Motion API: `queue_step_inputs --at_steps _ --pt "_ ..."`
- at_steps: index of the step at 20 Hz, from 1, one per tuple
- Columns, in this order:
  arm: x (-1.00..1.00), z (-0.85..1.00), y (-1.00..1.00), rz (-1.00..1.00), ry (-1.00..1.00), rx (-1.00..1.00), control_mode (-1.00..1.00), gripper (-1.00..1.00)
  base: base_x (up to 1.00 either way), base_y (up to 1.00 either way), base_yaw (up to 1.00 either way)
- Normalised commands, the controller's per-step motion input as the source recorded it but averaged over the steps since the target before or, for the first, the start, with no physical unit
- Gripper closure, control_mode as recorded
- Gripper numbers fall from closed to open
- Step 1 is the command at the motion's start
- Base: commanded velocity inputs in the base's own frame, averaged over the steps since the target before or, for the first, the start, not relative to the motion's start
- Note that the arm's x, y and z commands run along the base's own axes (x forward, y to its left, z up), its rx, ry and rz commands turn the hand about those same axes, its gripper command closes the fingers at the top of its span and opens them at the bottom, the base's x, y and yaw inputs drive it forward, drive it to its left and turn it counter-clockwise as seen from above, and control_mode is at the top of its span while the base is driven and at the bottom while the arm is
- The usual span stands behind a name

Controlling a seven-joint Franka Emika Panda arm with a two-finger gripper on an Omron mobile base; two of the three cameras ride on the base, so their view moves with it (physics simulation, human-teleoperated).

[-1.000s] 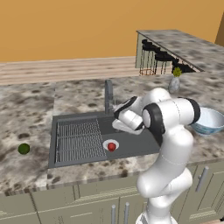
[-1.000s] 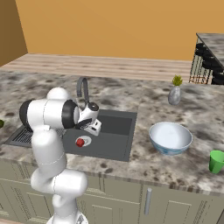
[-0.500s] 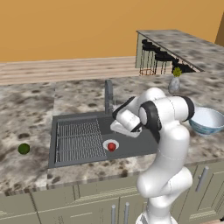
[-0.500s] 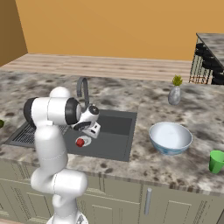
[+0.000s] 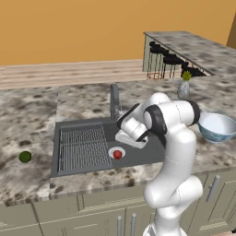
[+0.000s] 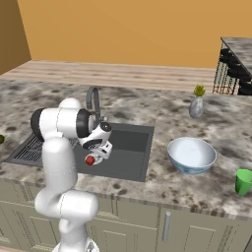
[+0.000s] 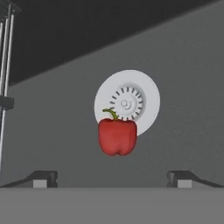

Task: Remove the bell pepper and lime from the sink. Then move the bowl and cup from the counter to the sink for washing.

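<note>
The tool (image 7: 112, 178) hangs spread at frame bottom, above the bell pepper (image 7: 117, 135) overlapping the white drain (image 7: 127, 101).

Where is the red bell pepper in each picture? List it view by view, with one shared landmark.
Left base view: the bell pepper lies in the sink, just below the hand.
Right base view: bell pepper in the sink, under the hand, left of centre.
Hand view: bell pepper at centre.
Shared landmark: the white drain ring it rests on.
</note>
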Motion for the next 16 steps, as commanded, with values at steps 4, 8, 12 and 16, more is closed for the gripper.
queue_step_inputs --at_steps 4,8,12,16 --pt "0.02 -0.14 0.05 0.0 0.04 0.01 -1.0 -1.0 0.0 0.0 0.0" --pt "0.08 -0.08 0.05 0.0 0.01 0.01 -1.0 -1.0 0.0 0.0 0.0" --pt "0.05 -0.12 0.08 0.0 0.03 0.02 -1.0 -1.0 0.0 0.0 0.0" --pt "0.01 -0.14 0.07 0.0 0.05 0.02 -1.0 -1.0 0.0 0.0 0.0"
